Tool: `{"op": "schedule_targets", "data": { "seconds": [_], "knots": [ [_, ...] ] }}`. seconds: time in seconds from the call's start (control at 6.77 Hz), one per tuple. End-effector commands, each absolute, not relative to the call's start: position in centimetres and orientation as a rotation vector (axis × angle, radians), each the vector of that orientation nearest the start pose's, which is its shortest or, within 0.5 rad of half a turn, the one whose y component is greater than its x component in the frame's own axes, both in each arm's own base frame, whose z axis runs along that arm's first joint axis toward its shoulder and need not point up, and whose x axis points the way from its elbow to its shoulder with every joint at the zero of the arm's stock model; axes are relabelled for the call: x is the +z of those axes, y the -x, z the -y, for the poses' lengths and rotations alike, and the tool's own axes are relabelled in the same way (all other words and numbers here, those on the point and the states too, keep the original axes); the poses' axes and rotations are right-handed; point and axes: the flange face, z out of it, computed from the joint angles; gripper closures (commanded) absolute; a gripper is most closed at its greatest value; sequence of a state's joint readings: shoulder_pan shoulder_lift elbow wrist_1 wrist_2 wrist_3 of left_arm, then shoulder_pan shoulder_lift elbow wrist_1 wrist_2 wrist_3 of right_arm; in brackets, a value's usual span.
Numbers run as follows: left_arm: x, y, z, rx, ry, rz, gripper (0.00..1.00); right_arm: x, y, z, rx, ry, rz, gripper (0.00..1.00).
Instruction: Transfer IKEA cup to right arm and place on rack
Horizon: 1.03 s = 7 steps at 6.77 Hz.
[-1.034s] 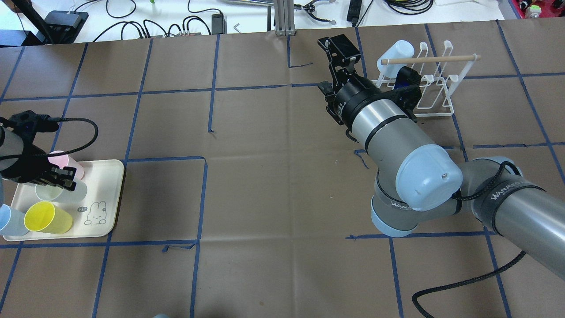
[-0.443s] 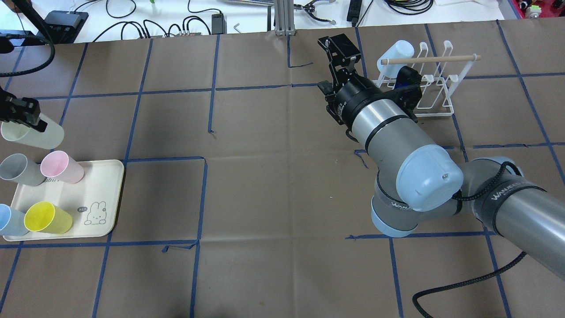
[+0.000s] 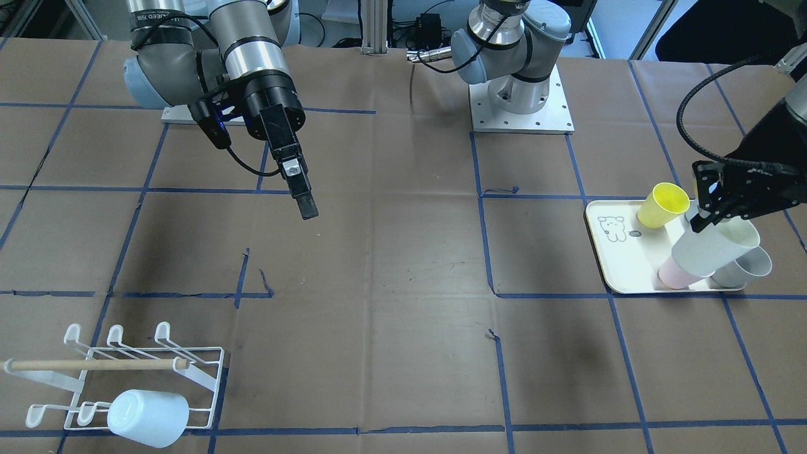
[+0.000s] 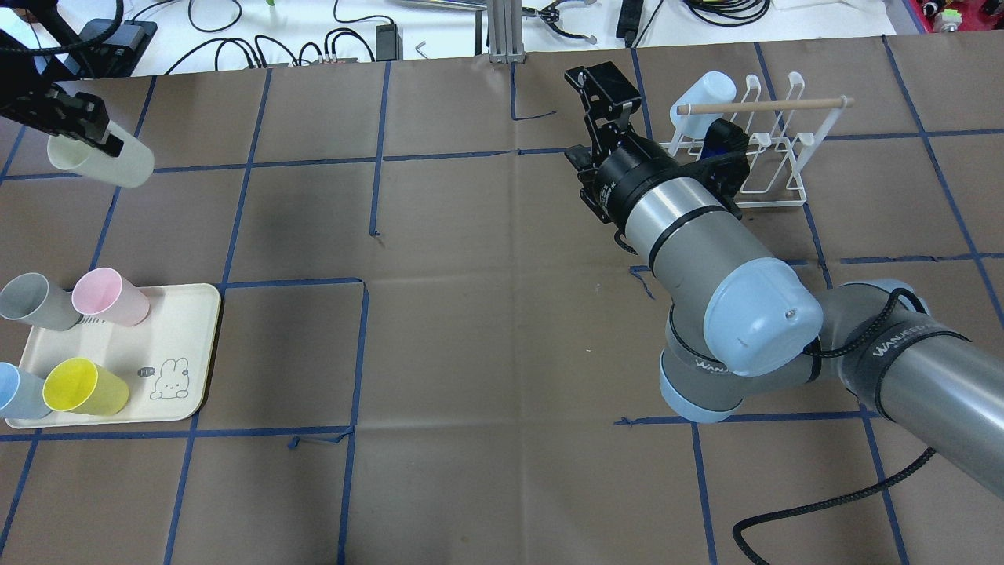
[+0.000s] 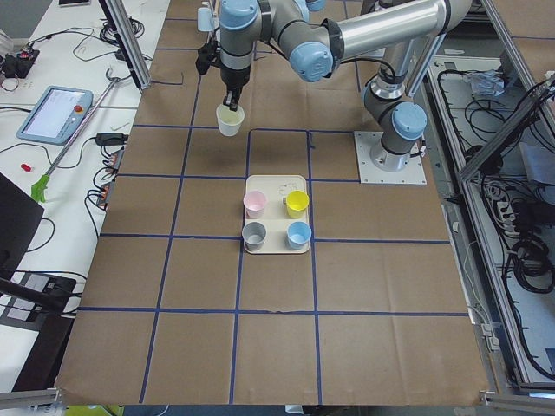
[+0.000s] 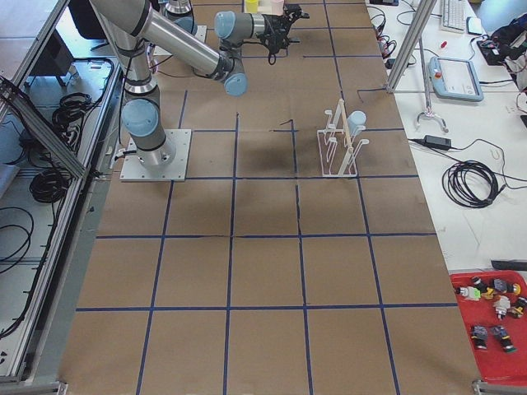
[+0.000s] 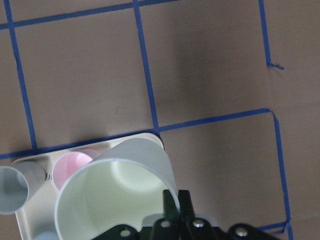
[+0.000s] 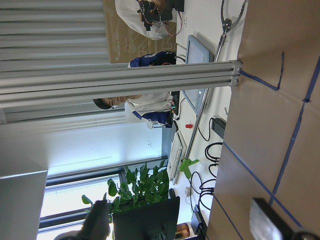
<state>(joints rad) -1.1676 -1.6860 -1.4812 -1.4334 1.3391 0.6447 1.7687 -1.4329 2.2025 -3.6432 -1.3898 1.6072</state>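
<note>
Silver-grey tubular right arm (image 4: 690,227) with a rounded pale blue joint cap (image 4: 761,314), black hand (image 3: 306,205), braided black cable (image 4: 784,514), and white lettering on a dark band (image 4: 902,345).

left gripper (image 4: 108,141): a second ago low among the cups on the tray (image 4: 192,337). 0.4 s ago raised just past the tray's far edge. Now farther out, near the table's far left corner in the overhead view.
IKEA cup (image 4: 106,163): cream one, off the tray. Pinched at the rim and carried along with the left gripper, now over bare brown paper well apart from the tray.
grey cup (image 4: 31,302): was covered by the left arm, now in plain sight beside the pink cup (image 4: 110,297).
left arm: no longer over the tray.
</note>
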Motion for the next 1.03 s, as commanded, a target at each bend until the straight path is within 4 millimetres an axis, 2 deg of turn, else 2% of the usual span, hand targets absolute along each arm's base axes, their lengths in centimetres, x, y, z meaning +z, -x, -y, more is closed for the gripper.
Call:
{"op": "schedule_targets", "data": {
  "seconds": [0.0,0.15,0.3,0.44,0.59,0.89],
  "knots": [
    [49.3,-3.4,59.1,-0.727,-0.554,-3.377,1.00,38.3,-23.9,42.1,-0.764,-1.128,-1.530,0.00],
    [49.4,-0.1,59.3,-0.943,-0.729,-3.363,1.00,38.3,-23.9,42.1,-0.765,-1.127,-1.528,0.00],
    [48.7,3.4,59.0,-1.153,-0.881,-3.270,1.00,38.3,-23.9,42.0,-0.764,-1.128,-1.530,0.00],
    [47.9,6.3,57.9,-1.309,-1.009,-3.193,1.00,38.5,-23.9,41.9,-0.768,-1.129,-1.528,0.00],
    [46.6,8.6,57.6,-1.492,-1.149,-3.121,1.00,38.0,-23.7,41.0,-0.751,-1.150,-1.549,0.00],
    [44.3,12.1,55.5,-1.775,-1.385,-2.978,1.00,38.0,-23.2,38.3,-0.709,-1.196,-1.604,0.00]
  ]
}}
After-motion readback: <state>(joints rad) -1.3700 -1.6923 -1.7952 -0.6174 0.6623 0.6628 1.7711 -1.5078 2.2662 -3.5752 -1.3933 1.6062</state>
